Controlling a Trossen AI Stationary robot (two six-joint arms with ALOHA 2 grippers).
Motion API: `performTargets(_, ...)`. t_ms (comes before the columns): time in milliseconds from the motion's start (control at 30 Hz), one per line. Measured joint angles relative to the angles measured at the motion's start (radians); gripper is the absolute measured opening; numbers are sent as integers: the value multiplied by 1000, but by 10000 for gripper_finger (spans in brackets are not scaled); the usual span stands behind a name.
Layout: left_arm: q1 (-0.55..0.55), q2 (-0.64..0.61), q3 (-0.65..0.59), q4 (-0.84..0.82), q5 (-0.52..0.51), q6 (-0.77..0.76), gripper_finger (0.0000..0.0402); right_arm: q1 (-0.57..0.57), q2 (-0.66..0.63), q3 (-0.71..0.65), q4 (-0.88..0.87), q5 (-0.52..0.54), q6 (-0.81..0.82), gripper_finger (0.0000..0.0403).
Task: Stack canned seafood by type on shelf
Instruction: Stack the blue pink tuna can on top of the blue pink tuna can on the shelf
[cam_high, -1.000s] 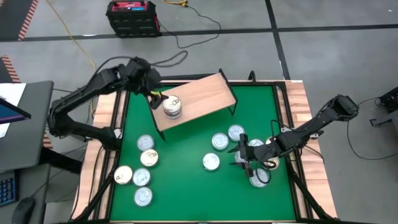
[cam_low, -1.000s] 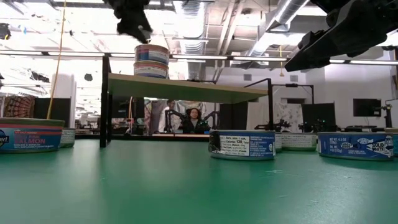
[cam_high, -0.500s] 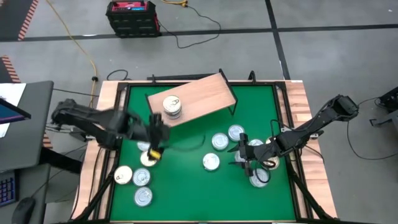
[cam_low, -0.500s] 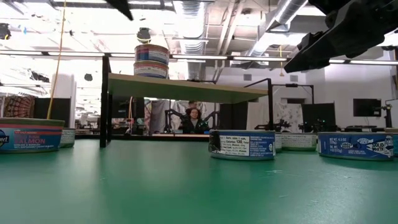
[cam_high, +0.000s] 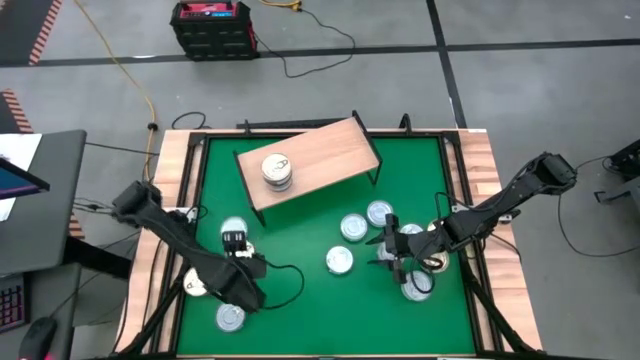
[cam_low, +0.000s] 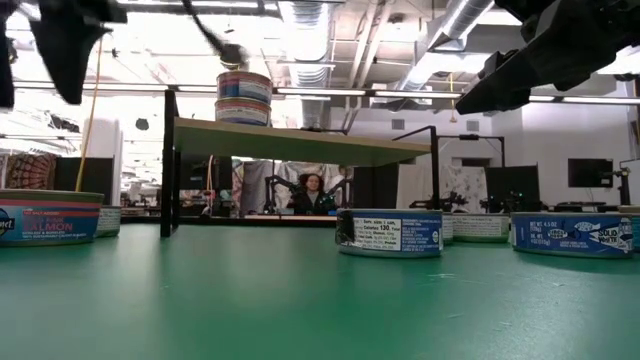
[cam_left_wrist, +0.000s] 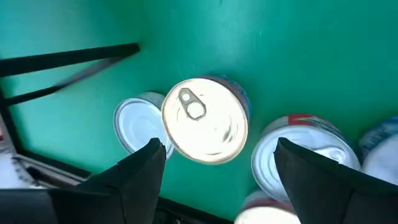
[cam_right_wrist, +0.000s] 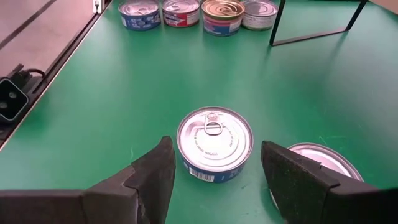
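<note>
The light-wood shelf (cam_high: 318, 158) stands at the table's far side with a stack of two cans (cam_high: 277, 171) on its left end, also plain in the low view (cam_low: 244, 98). My left gripper (cam_high: 243, 262) hangs open above a gold-lidded can (cam_left_wrist: 205, 120) in the left group of cans, one finger on each side and clear of it. My right gripper (cam_high: 384, 252) waits open well above the table near the right group. A silver-lidded can (cam_right_wrist: 214, 142) sits on the green table just ahead of its fingers.
More cans lie on the green mat at the left (cam_high: 231, 318) and right (cam_high: 353, 226), some close against the gold one (cam_left_wrist: 138, 122). Wooden rails (cam_high: 488, 190) edge the table. A person (cam_low: 313, 189) sits in the room beyond the shelf.
My left gripper has swung away from the stack on the shelf toward the table's near left. It has come down and rolled, and now hangs over the left group of cans. The stack has stayed in place.
</note>
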Motion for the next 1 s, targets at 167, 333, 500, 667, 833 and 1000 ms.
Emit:
performTargets(167, 0, 115, 0, 4, 4, 15, 288, 7, 0, 0, -1, 0, 23, 265)
performTargets(333, 8, 165, 0, 33, 23, -7, 288, 25, 0, 0, -2, 0, 25, 265)
performTargets(500, 18, 169, 0, 117, 53, -36, 288, 31, 0, 0, -1, 1, 25, 265)
performTargets(667, 22, 169, 0, 187, 110, -33, 288, 31, 0, 0, -1, 2, 30, 265)
performTargets(833, 43, 169, 0, 154, 99, -28, 286, 31, 0, 0, -1, 3, 33, 265)
performTargets(1000, 57, 169, 0, 86, 57, 29, 263, 31, 0, 0, 0, 3, 43, 265)
